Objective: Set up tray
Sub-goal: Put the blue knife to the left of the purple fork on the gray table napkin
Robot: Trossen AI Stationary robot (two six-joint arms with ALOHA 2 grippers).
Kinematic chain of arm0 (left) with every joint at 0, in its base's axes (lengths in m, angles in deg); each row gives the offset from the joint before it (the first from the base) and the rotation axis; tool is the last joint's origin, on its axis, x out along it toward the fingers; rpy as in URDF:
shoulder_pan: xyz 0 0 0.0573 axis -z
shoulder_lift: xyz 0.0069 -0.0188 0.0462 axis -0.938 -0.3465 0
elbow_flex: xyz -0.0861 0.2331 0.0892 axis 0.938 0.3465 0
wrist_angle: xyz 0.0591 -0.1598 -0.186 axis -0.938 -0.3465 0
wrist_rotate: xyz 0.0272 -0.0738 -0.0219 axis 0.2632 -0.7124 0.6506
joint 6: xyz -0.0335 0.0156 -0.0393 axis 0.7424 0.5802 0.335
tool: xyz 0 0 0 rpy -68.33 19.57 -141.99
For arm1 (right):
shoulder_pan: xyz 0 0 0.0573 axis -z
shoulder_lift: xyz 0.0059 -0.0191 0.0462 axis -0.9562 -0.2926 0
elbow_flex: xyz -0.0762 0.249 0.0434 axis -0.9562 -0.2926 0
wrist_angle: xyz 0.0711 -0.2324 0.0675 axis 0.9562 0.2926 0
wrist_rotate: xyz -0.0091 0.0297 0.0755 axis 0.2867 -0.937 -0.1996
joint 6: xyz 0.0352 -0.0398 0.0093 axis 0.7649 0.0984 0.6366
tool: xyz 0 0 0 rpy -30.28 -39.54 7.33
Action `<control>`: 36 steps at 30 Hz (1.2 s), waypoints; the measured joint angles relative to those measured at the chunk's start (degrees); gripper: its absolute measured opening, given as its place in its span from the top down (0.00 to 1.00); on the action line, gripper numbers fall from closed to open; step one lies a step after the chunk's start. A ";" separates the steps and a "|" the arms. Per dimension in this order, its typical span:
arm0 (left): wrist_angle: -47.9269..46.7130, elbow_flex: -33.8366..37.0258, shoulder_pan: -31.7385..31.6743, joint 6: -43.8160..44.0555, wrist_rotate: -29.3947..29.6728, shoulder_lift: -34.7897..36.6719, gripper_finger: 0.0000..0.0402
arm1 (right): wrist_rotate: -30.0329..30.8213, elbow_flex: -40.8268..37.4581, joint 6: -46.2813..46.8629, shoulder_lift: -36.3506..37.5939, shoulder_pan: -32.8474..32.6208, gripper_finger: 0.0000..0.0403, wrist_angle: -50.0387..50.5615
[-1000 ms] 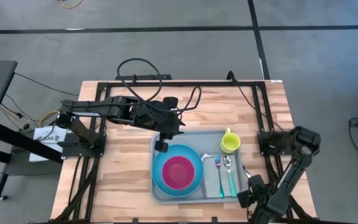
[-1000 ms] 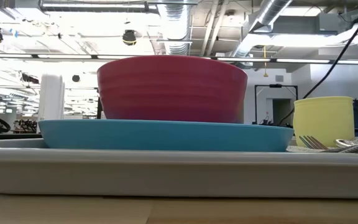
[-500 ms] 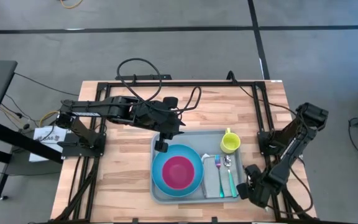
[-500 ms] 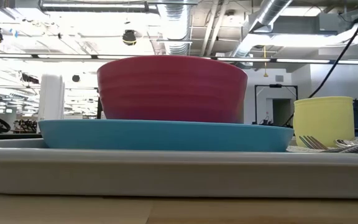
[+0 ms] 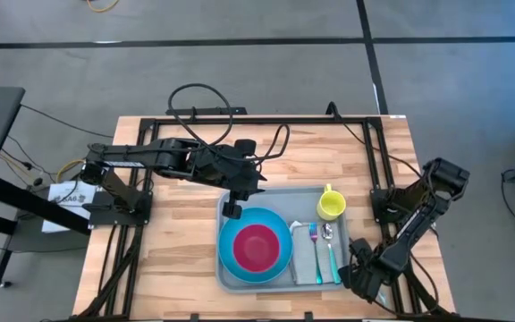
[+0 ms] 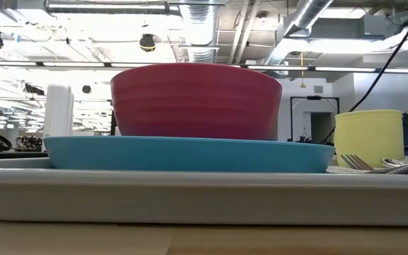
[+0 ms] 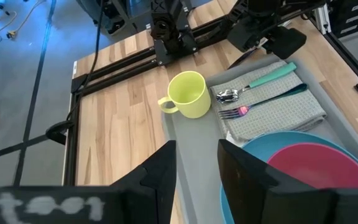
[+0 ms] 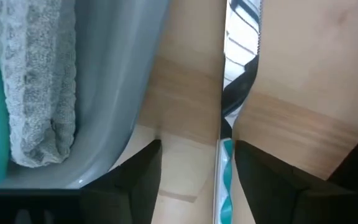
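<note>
We see the tray (image 5: pixel 228 215) near the table's front edge, carrying the blue plate (image 5: pixel 231 253), napkin (image 7: pixel 291 112) and yellow cup (image 5: pixel 331 204). The left gripper (image 5: pixel 232 210) hangs over its far left corner, fingers apart, holding nothing. The right gripper (image 5: pixel 358 275), also parted, flanks a knife (image 8: pixel 229 155) beside the tray

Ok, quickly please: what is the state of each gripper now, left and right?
Left gripper: open, holding nothing, above the tray.
Right gripper: open, fingers on either side of a teal-handled knife on the table, not gripping it.
</note>
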 joint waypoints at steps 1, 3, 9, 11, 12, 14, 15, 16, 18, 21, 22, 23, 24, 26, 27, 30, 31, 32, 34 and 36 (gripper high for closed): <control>0.00 0.00 0.01 0.00 0.00 0.00 0.73 | 0.09 0.07 -0.05 -0.26 0.03 0.52 0.12; 0.00 0.00 -0.01 0.24 0.00 0.00 0.73 | 0.25 0.18 -0.17 -0.46 0.34 0.54 0.47; 0.00 0.00 0.00 0.25 -0.01 0.00 0.73 | 3.19 -0.38 0.66 1.55 1.89 0.58 1.01; 0.00 0.00 -0.01 0.42 0.00 0.00 0.73 | 3.08 -0.42 0.68 1.70 2.22 0.60 0.99; 0.00 0.00 -0.01 0.42 0.00 0.00 0.73 | 2.86 -0.49 0.90 1.72 2.25 0.62 0.79; 0.00 0.00 0.01 0.26 0.00 0.00 0.73 | 2.46 -0.61 1.37 1.41 2.16 0.65 -0.03; 0.00 0.00 -0.01 0.20 0.00 0.00 0.73 | 2.53 -0.68 2.32 1.17 2.16 0.68 -0.91; 0.00 0.00 -0.01 0.21 0.00 0.00 0.73 | 2.82 -0.64 3.44 0.82 2.14 0.70 -1.67; 0.00 0.00 -0.01 0.42 -0.02 0.00 0.73 | 3.12 -0.64 4.29 0.63 2.08 0.75 -2.45; 0.00 0.00 0.01 0.28 -0.02 0.00 0.73 | 2.95 -0.64 4.04 0.63 2.71 0.82 -2.94; 0.00 0.00 -0.01 0.17 0.00 0.00 0.73 | 2.67 -0.64 3.96 0.61 3.05 0.84 -3.12; 0.02 0.00 0.01 0.15 -0.02 0.00 0.73 | 2.43 -0.64 3.86 0.59 3.27 0.86 -3.29; 0.02 0.00 -0.01 0.17 -0.01 0.00 0.73 | 2.17 -0.65 3.63 0.57 3.35 0.88 -3.49; 0.00 0.00 -0.01 0.43 -0.01 0.00 0.73 | 1.67 -0.67 3.13 0.57 3.37 0.92 -3.86; 0.01 0.00 0.01 0.44 -0.01 0.00 0.73 | 1.16 -0.67 3.13 0.54 3.37 0.94 -3.93; 0.02 0.00 -0.01 0.24 -0.02 0.00 0.73 | 0.22 0.29 3.61 0.55 3.22 0.98 -3.40; 0.00 0.00 -0.01 0.24 0.00 0.00 0.73 | 0.22 1.10 3.99 0.52 2.97 0.98 -2.50; 0.02 0.00 -0.01 0.29 -0.01 0.00 0.73 | 0.18 2.12 4.46 0.40 2.71 0.98 -1.26; 0.02 0.00 0.00 0.44 0.00 0.00 0.73 | -1.03 4.25 5.45 0.01 2.31 0.97 1.56; 0.00 0.00 -0.01 0.37 -0.02 0.00 0.73 | -1.19 6.59 6.23 0.32 1.98 0.97 5.26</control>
